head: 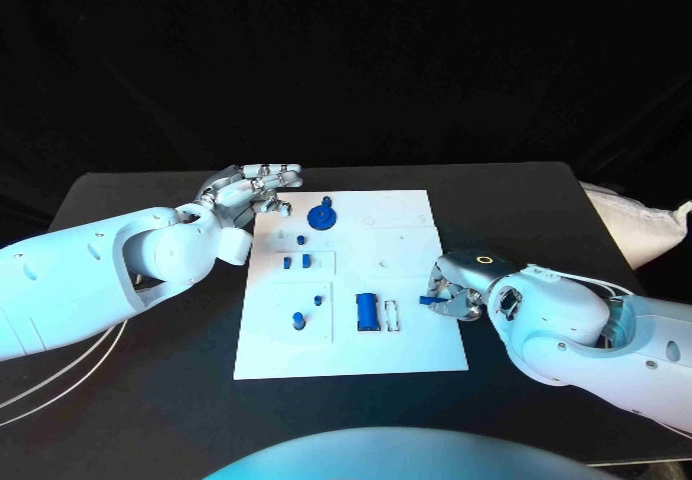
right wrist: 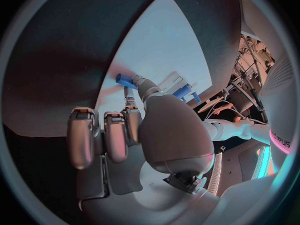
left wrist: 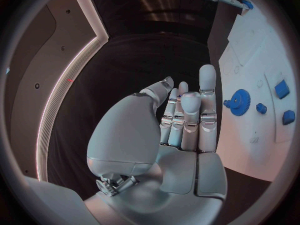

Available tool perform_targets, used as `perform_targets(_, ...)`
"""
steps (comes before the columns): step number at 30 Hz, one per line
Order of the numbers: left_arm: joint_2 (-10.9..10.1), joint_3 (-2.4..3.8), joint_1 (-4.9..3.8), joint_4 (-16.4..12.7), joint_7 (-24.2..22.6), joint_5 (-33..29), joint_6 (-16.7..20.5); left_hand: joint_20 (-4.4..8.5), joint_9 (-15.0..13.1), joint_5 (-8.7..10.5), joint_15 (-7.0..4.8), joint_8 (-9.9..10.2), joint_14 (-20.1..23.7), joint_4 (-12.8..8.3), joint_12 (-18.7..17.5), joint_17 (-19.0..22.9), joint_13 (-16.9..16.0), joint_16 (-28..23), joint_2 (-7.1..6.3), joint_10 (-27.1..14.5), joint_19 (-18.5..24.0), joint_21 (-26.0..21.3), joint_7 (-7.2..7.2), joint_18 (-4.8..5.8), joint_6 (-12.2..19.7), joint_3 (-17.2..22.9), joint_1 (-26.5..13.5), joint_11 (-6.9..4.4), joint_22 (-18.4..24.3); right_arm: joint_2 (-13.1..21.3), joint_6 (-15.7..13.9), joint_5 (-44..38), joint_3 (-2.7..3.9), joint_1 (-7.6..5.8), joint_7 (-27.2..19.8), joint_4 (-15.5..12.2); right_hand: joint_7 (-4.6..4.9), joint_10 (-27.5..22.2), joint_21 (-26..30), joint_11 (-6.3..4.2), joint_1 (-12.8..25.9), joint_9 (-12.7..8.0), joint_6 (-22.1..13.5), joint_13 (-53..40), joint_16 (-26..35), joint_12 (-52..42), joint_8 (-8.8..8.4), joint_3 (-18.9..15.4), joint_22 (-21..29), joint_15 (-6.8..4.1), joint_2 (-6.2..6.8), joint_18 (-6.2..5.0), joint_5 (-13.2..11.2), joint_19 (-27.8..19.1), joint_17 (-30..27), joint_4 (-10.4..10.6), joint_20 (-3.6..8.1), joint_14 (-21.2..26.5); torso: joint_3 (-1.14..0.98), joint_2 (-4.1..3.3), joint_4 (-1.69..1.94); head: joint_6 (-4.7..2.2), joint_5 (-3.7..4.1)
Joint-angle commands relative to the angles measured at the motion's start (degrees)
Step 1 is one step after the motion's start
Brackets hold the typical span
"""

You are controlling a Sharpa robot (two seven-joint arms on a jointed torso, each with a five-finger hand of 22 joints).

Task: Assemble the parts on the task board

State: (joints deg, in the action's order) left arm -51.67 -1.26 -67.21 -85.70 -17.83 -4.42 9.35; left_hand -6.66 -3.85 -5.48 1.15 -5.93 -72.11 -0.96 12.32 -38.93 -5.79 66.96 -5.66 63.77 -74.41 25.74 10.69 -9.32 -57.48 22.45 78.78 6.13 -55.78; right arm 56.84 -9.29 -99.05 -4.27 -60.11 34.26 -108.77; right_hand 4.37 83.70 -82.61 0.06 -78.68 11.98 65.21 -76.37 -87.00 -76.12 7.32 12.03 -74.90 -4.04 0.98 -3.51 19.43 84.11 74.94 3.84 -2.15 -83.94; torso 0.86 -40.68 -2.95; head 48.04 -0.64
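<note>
A small blue peg (head: pixel 428 299) is pinched between the thumb and a fingertip of the right hand (head: pixel 459 296) at the right edge of the white task board (head: pixel 389 340), the other fingers being curled in toward the palm. The left hand (head: pixel 257 188) is held just off the board's upper left corner, its fingers partly bent with nothing in them. On the board, a blue gear (head: pixel 322 214) is seen near that corner, small blue pegs (head: pixel 297 320) down its left part, and a blue block (head: pixel 368 311) beside the right hand.
</note>
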Motion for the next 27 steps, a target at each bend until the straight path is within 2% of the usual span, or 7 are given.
perform_targets(1,0.03,0.04,-0.01,-0.16,-0.22,0.30,-1.00,0.04,0.02,-0.29,0.04,-0.02,0.51,-0.23,0.23,0.05,0.06,0.01,-0.07,-0.28,0.33,-0.28,-0.12,-1.00,0.19,0.01,0.06,0.03,0.10,0.40,-6.39,7.63,-0.30,0.35,0.61,-0.61,-0.23,0.98,-0.41,-0.68,1.21,0.92,0.37,-4.97,0.02,0.21,0.24,2.98,-4.01,-0.24,-0.71,0.91,0.91,1.13,9.71,0.12,0.33,-4.98,0.00,0.06,0.03,-0.09,-0.02)
perform_targets(5,0.05,0.04,-0.01,-0.16,-0.21,0.31,-0.94,0.04,0.02,-0.29,0.04,-0.02,0.51,-0.23,0.23,0.05,0.06,0.01,-0.07,-0.28,0.33,-0.28,-0.12,-1.00,0.19,0.01,0.06,0.03,0.10,0.91,-10.66,15.01,-0.25,-0.13,0.23,-1.60,-0.18,1.20,-0.49,-0.53,4.40,1.26,0.31,-5.30,-0.01,-0.18,0.10,6.36,-4.15,-0.21,0.08,0.93,3.25,1.19,9.80,1.30,0.33,-5.02,0.07,0.06,0.10,-0.19,0.03)
perform_targets(10,0.11,0.04,-0.01,-0.19,-0.18,0.33,-0.80,0.05,-0.01,-0.32,0.01,-0.12,0.54,-0.38,0.30,0.12,0.07,0.03,0.03,-0.35,0.33,-0.30,-0.16,-1.02,0.08,0.14,0.22,-0.01,0.09,1.26,-13.67,22.26,-0.20,-0.83,-0.18,-2.75,-0.22,1.41,-0.45,-0.54,6.85,1.67,0.59,-5.58,-0.03,-0.52,0.21,8.42,-4.10,-0.29,2.12,0.89,3.13,1.17,9.85,1.49,0.39,-5.03,0.09,0.03,0.08,-0.27,0.03)
perform_targets(12,0.13,0.04,-0.01,-0.21,-0.17,0.33,-0.80,0.06,-0.02,-0.33,0.01,-0.13,0.55,-0.42,0.32,0.12,0.07,0.04,0.05,-0.37,0.33,-0.30,-0.16,-1.02,0.07,0.17,0.27,-0.02,0.09,1.20,-14.23,24.60,-0.18,-0.99,-0.45,-3.11,-0.28,1.60,-0.60,-0.59,7.14,1.81,0.72,-5.86,-0.15,-0.96,0.29,8.51,-4.33,-0.33,2.93,0.95,3.06,1.28,10.06,1.12,0.42,-5.08,0.00,-0.02,0.04,-0.27,-0.08)
perform_targets(15,0.14,0.04,-0.01,-0.24,-0.13,0.33,-0.83,0.06,-0.02,-0.33,0.01,-0.13,0.55,-0.42,0.32,0.12,0.07,0.04,0.05,-0.37,0.33,-0.30,-0.16,-1.02,0.07,0.17,0.27,-0.02,0.09,0.86,-14.58,27.37,-0.17,-1.12,-0.83,-3.41,-0.28,1.74,-0.74,-0.58,8.27,2.00,0.90,-6.04,-0.21,-1.22,0.39,8.16,-4.54,-0.33,3.83,1.00,2.97,1.38,10.16,1.17,0.45,-5.11,-0.04,-0.08,0.04,-0.23,-0.17)
perform_targets(20,0.17,0.04,-0.01,-0.33,-0.12,0.34,-0.83,0.06,-0.02,-0.33,0.01,-0.13,0.55,-0.42,0.32,0.12,0.07,0.04,0.05,-0.37,0.33,-0.30,-0.16,-1.02,0.07,0.17,0.27,-0.02,0.09,0.07,-14.05,30.77,-0.16,-1.18,-1.26,-3.29,-0.33,1.86,-0.86,-0.61,8.86,2.10,1.00,-6.21,-0.29,-1.47,0.44,8.08,-4.72,-0.35,3.80,1.03,3.02,1.46,10.29,1.35,0.46,-5.14,0.07,-0.03,0.04,-0.19,-0.14)
perform_targets(27,0.15,0.04,-0.01,-0.54,-0.07,0.43,-0.86,0.06,-0.02,-0.35,-0.01,-0.16,0.55,-0.55,0.37,0.12,0.07,0.08,0.08,-0.41,0.33,-0.30,-0.17,-1.03,0.07,0.26,0.40,-0.02,0.08,-1.37,-10.76,32.73,-0.16,-1.19,-0.50,-2.42,-0.47,2.07,-1.07,-0.71,10.75,2.40,1.30,-6.43,-0.39,-1.78,0.58,7.35,-5.03,-0.43,3.82,1.10,4.18,1.62,10.45,2.09,0.53,-5.18,0.01,-0.06,0.03,0.06,-0.25)
